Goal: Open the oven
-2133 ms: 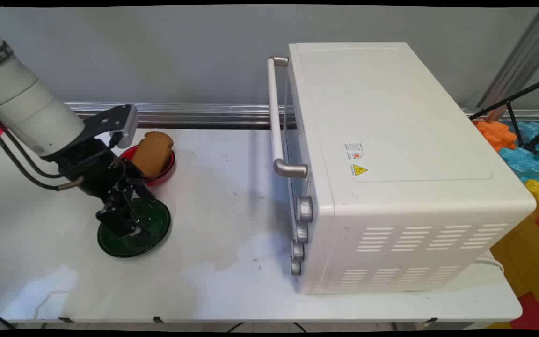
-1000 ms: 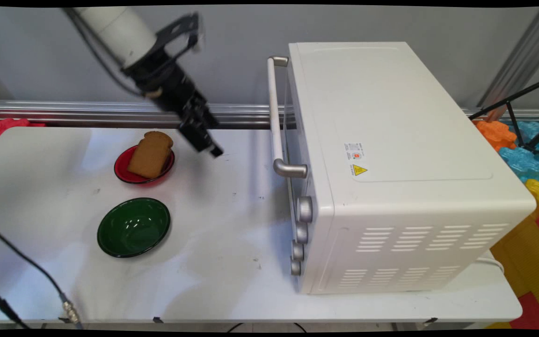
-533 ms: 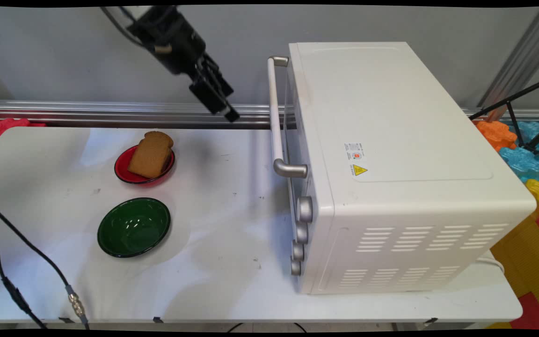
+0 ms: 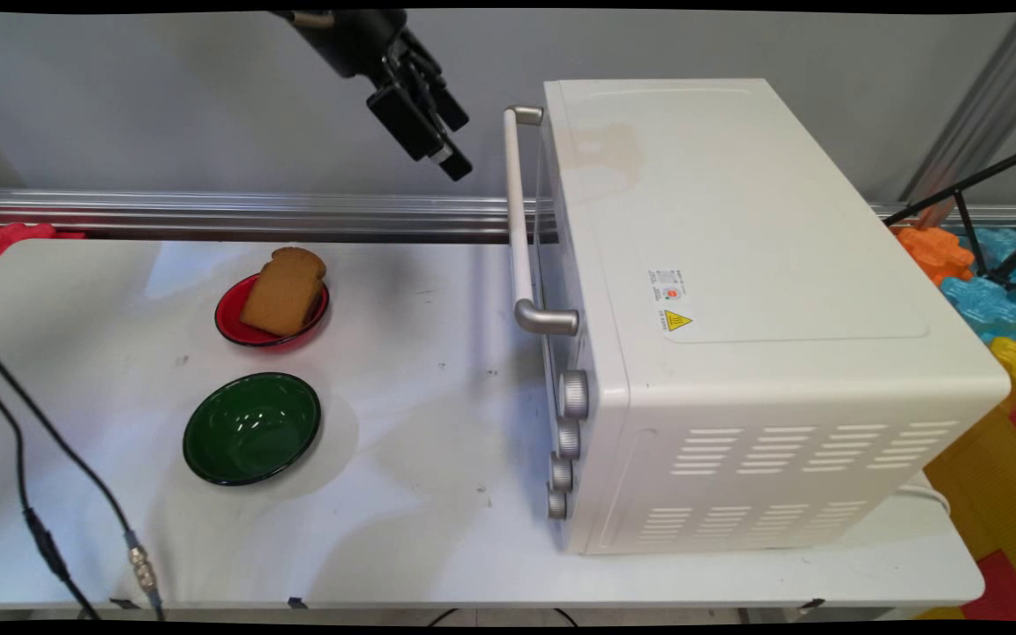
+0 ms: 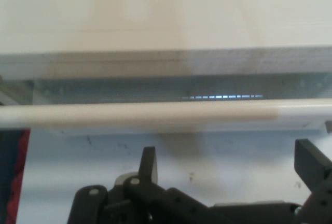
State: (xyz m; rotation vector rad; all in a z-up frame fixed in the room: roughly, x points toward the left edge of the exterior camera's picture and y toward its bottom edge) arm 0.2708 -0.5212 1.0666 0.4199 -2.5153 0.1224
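Note:
My black gripper (image 4: 452, 154) hangs high near the top of the main view, just left of the far end of the white toaster oven's (image 4: 737, 300) door handle (image 4: 519, 220). It holds nothing. In the hand view the fingers (image 5: 149, 163) stand wide apart, open, and the gripper (image 5: 228, 164) faces the cream handle bar (image 5: 155, 114), which runs across in front of the oven's glass door (image 5: 155, 88). On the table to the left, a slice of brown bread (image 4: 285, 290) lies in a red bowl (image 4: 248, 333), with an empty green bowl (image 4: 251, 428) nearer the camera.
The oven's knobs (image 4: 565, 441) run down its front near corner. A metal rail (image 4: 235, 214) lines the table's far edge. Black cables (image 4: 41, 494) hang over the near left corner. Coloured foam mats (image 4: 984, 291) lie on the floor to the right.
The gripper rose from the green bowl, swung right past the red bowl and climbed toward the far end of the oven's handle. The bowls and bread stayed put.

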